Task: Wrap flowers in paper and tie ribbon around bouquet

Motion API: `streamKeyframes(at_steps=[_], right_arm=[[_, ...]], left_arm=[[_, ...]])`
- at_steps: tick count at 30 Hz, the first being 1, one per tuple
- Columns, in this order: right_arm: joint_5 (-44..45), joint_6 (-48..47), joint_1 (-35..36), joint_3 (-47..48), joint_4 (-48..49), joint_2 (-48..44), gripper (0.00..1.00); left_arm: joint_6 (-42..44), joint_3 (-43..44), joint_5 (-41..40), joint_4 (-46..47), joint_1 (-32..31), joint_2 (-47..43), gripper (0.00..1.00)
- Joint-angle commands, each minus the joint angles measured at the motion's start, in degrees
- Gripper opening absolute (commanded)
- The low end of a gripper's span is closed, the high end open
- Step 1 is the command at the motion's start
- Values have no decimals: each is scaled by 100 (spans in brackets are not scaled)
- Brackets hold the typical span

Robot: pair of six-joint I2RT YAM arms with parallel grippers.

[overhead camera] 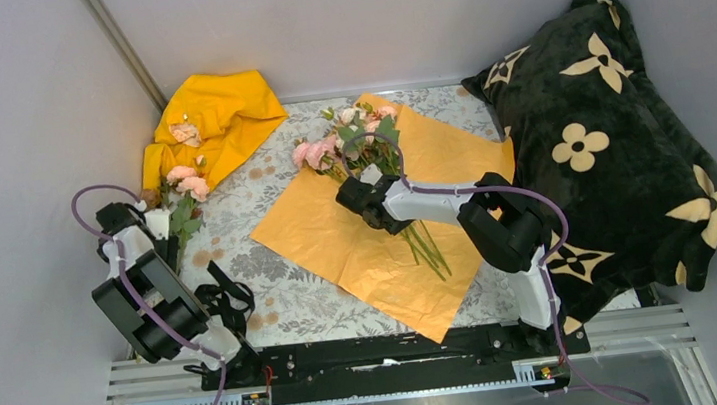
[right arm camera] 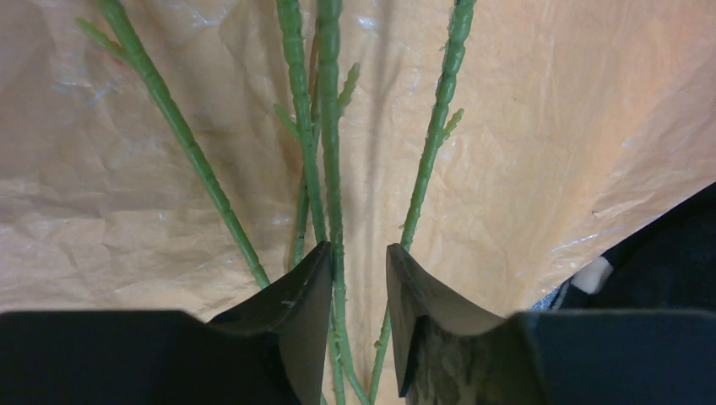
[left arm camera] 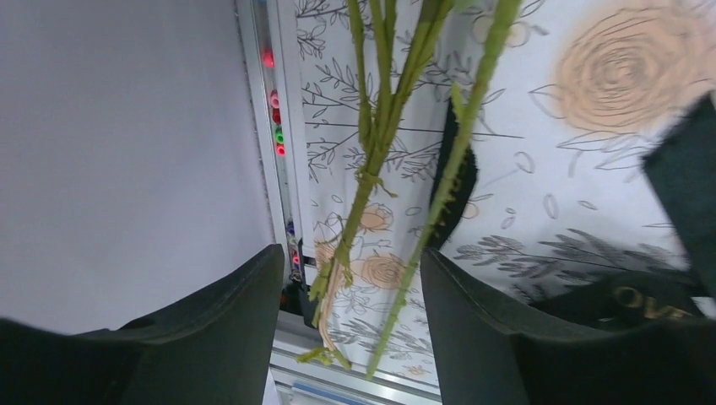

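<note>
Most flowers (overhead camera: 345,135) lie on the orange paper (overhead camera: 328,236). The right gripper (right arm camera: 358,263) stands narrow around several stems, not clamped. The left gripper (left arm camera: 350,266) gapes wide around the stray roses' stems (left arm camera: 371,143). It should close low and catch both stems before carrying them over.

Plain grey walls (overhead camera: 14,118) closing in on three sides of bench (overhead camera: 670,331) draped in grey-and-tan floral tablecloth (overhead camera: 283,291); soft, even light.

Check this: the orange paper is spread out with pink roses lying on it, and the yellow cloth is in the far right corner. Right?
No. The top external view shows the yellow cloth in the far left corner. The orange paper is spread out with pink roses on it.
</note>
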Motion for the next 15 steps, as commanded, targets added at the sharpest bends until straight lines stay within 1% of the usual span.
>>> streamKeyframes(at_steps=[1, 3, 4, 5, 6, 7, 9, 10, 12, 13, 14, 15], right_arm=[[37, 162, -1, 286, -295, -258, 39], [-113, 167, 4, 265, -287, -406, 41], [-154, 166, 2, 250, -281, -477, 41], [-188, 170, 0, 234, -281, -541, 41], [-233, 165, 7, 218, -270, -597, 41], [-275, 163, 8, 199, -268, -663, 41], [-307, 172, 14, 166, -279, -784, 41], [-301, 178, 23, 153, -291, -842, 42], [-252, 191, 41, 141, -345, -973, 43], [-226, 194, 55, 145, -373, -1040, 43], [-207, 169, 69, 149, -400, -1116, 46], [-174, 125, 100, 157, -414, -1196, 50]], left_arm=[[616, 248, -3, 34, 291, 442, 67], [688, 240, -32, 138, 367, 606, 67], [690, 246, -68, 218, 401, 701, 66], [690, 284, -55, 243, 442, 787, 62], [688, 349, -10, 231, 469, 880, 53], [653, 418, 55, 191, 503, 957, 39], [580, 546, 193, 38, 547, 1040, 3], [526, 605, 258, -67, 575, 1001, 0], [486, 788, 1037, -681, 662, 645, 0], [483, 880, 1368, -899, 689, 313, 0], [453, 956, 1666, -1055, 704, -203, 0], [371, 1084, 1976, -1153, 694, -566, 0]])
